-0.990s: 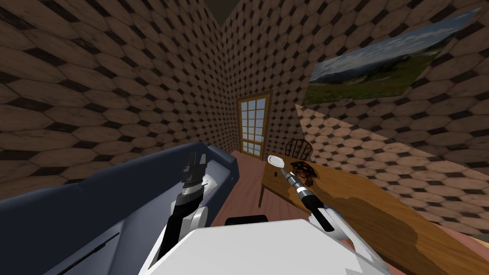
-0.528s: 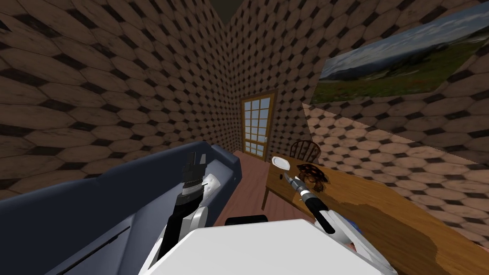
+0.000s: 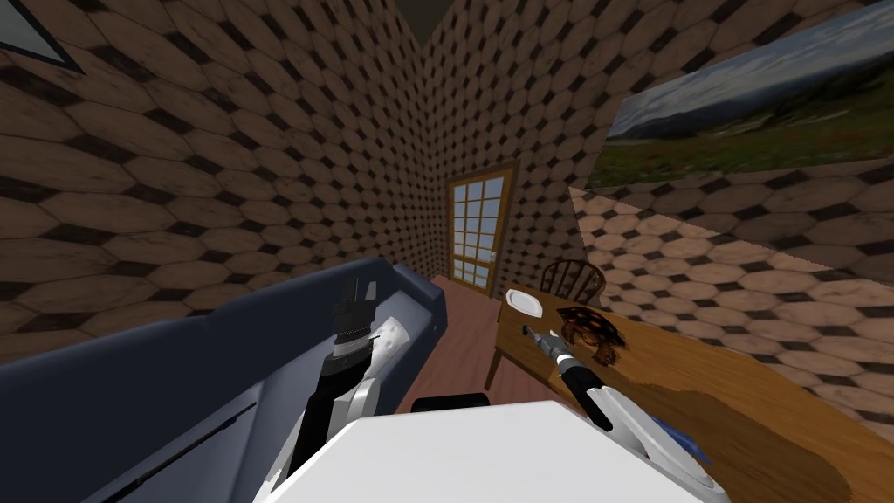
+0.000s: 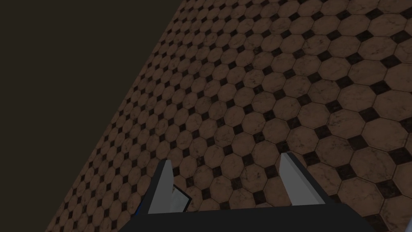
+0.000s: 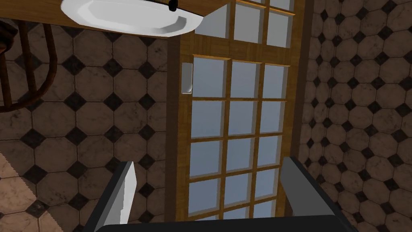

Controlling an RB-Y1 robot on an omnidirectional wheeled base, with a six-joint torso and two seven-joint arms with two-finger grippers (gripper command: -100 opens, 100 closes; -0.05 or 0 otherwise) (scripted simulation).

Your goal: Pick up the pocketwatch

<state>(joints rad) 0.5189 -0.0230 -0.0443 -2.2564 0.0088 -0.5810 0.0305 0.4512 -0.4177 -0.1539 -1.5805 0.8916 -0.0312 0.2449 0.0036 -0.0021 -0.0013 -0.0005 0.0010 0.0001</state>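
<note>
The pocketwatch (image 5: 172, 5) is just a tiny dark blob, too small to make out properly, sitting on the long brown wooden table (image 3: 698, 384) right at the rim of the round white plate (image 5: 128, 18). The robot's right gripper (image 5: 209, 189) is stretched out low over that end of the table with its blades spread wide, nothing between them, and the watch is well ahead of the tips, so no contact. Just beside that arm there's a mottled brown-and-orange shell-like thing (image 3: 592, 330) on the tabletop. Behind the table's far end is a round-backed dark wooden chair (image 3: 572, 279), and past that a wood-framed door with lots of glass panes (image 3: 478, 229). The left gripper (image 3: 354, 292) is held up over the dark blue sofa (image 3: 175, 384), fingers apart too and holding nothing. A white cushion (image 3: 390, 336) lies on the sofa seat near it.
</note>
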